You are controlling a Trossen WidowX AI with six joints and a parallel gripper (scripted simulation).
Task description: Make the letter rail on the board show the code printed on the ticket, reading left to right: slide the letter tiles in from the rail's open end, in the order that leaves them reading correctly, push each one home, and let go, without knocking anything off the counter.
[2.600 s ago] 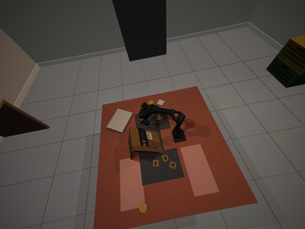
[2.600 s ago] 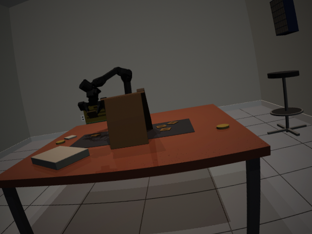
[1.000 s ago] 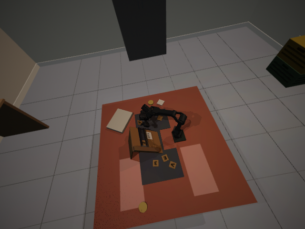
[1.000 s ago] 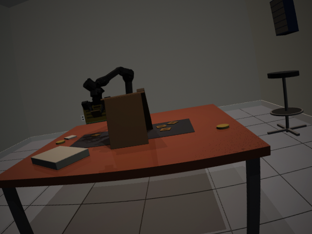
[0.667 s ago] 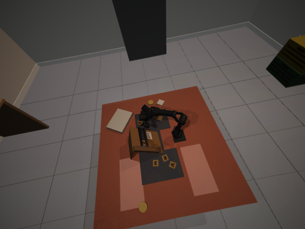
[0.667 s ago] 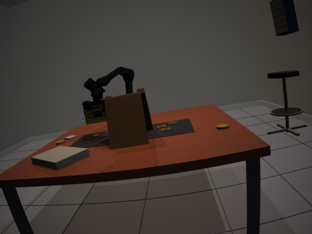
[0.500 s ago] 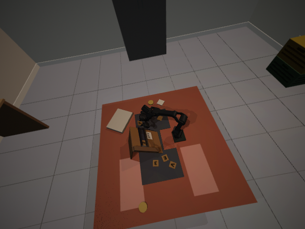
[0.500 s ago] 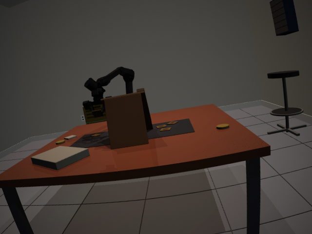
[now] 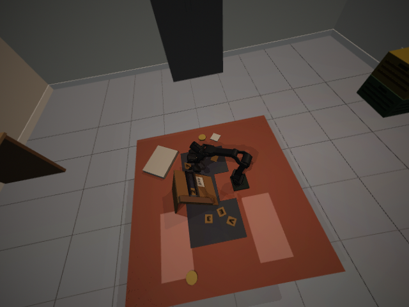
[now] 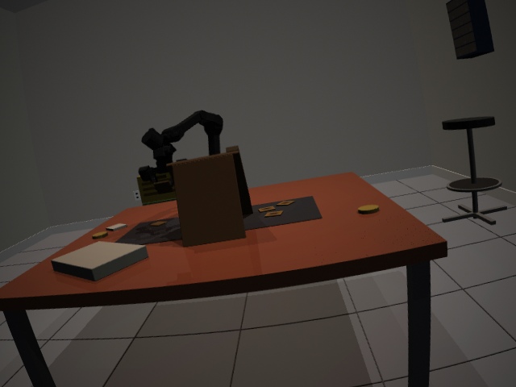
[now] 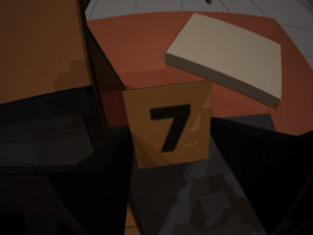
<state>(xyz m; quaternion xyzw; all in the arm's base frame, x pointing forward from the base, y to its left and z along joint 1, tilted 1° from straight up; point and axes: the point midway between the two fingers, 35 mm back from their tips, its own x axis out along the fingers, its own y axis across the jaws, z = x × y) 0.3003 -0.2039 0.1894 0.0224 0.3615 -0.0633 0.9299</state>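
Observation:
My gripper (image 9: 189,164) (image 11: 171,129) is shut on an orange-brown tile marked 7 (image 11: 147,139), held by its side edges above the dark mat, beside the board's rail end. The sloped brown board (image 9: 208,190) (image 10: 208,200) (image 11: 39,49) carries the dark rail (image 9: 190,180) (image 11: 44,132). One tile (image 9: 192,190) sits in the rail towards its far end; its mark is unclear. The white ticket (image 9: 200,181) is on the board; its code is too small to read. Three loose tiles (image 9: 208,219) (image 9: 221,212) (image 9: 231,220) lie beyond the board. Another tile (image 9: 215,158) (image 10: 158,223) lies near the arm.
A thick cream block (image 9: 160,161) (image 10: 100,255) (image 11: 230,56) lies beside the board, near the gripper. A yellow disc (image 9: 202,137) (image 10: 100,235) and a small white square (image 9: 215,137) (image 10: 116,227) lie behind the arm. Another yellow disc (image 9: 191,277) (image 10: 368,209) is near the counter's opposite end.

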